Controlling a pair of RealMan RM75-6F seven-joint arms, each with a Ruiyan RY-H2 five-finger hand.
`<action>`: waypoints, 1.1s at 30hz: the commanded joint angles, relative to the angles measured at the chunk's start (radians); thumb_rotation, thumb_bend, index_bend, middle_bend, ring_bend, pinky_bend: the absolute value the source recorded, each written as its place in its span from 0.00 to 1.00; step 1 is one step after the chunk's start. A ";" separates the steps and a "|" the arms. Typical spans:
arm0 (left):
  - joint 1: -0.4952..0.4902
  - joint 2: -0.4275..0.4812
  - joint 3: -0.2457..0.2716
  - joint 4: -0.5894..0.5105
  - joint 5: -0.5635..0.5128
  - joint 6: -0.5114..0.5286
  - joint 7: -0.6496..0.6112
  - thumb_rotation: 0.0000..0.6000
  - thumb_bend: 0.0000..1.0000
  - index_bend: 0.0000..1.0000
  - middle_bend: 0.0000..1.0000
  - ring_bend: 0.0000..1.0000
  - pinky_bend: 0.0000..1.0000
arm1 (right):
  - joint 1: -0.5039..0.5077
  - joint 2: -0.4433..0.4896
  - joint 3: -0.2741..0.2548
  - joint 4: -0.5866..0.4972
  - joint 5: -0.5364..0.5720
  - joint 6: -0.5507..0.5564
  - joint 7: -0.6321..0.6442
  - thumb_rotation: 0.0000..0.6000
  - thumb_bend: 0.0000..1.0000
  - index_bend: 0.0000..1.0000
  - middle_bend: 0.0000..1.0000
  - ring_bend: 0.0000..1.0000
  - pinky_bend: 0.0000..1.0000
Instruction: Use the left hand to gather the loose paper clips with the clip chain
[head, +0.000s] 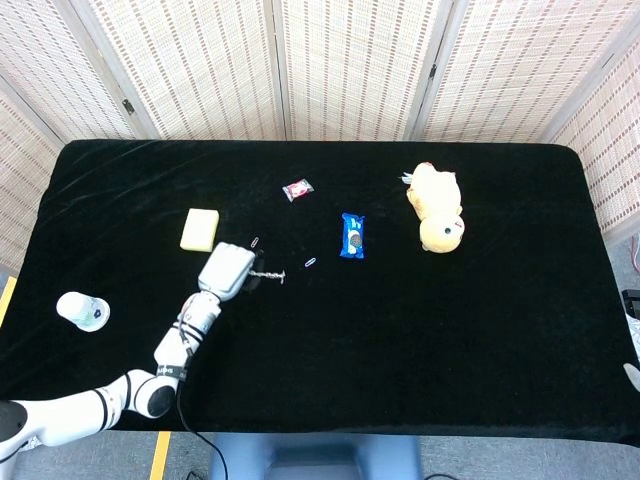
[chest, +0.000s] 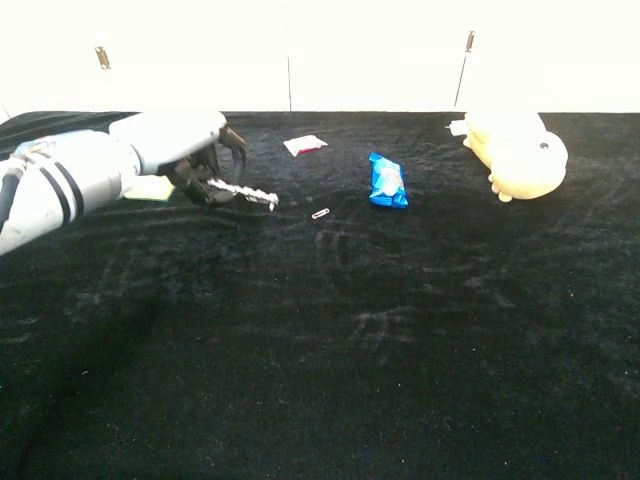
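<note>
Above the black cloth-covered table (head: 400, 330): left hand (head: 226, 270) gripping the silver paper-clip chain (head: 268, 274).
Chain juts rightward from the fingers; a loose silver paper clip (head: 311, 262) lies near its tip.

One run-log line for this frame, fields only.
left hand: holds clip chain, lifted | loose paper clips: one by blue packet, one near sponge | right hand: not in view

no readable text; print on blue snack packet (head: 352, 235) too small to read.
</note>
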 joint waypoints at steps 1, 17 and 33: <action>-0.016 -0.004 -0.027 0.057 -0.020 -0.010 -0.025 1.00 0.65 0.82 1.00 1.00 1.00 | 0.002 0.000 0.001 -0.002 0.003 -0.006 -0.003 1.00 0.23 0.00 0.00 0.03 0.00; -0.084 -0.076 -0.044 0.306 -0.103 -0.158 -0.085 1.00 0.65 0.82 1.00 1.00 1.00 | 0.007 0.001 0.005 -0.020 0.015 -0.026 -0.027 1.00 0.23 0.00 0.00 0.03 0.00; -0.151 -0.179 -0.050 0.519 -0.104 -0.248 -0.142 1.00 0.65 0.82 1.00 1.00 1.00 | 0.001 0.000 0.009 -0.013 0.024 -0.027 -0.016 1.00 0.24 0.00 0.00 0.03 0.00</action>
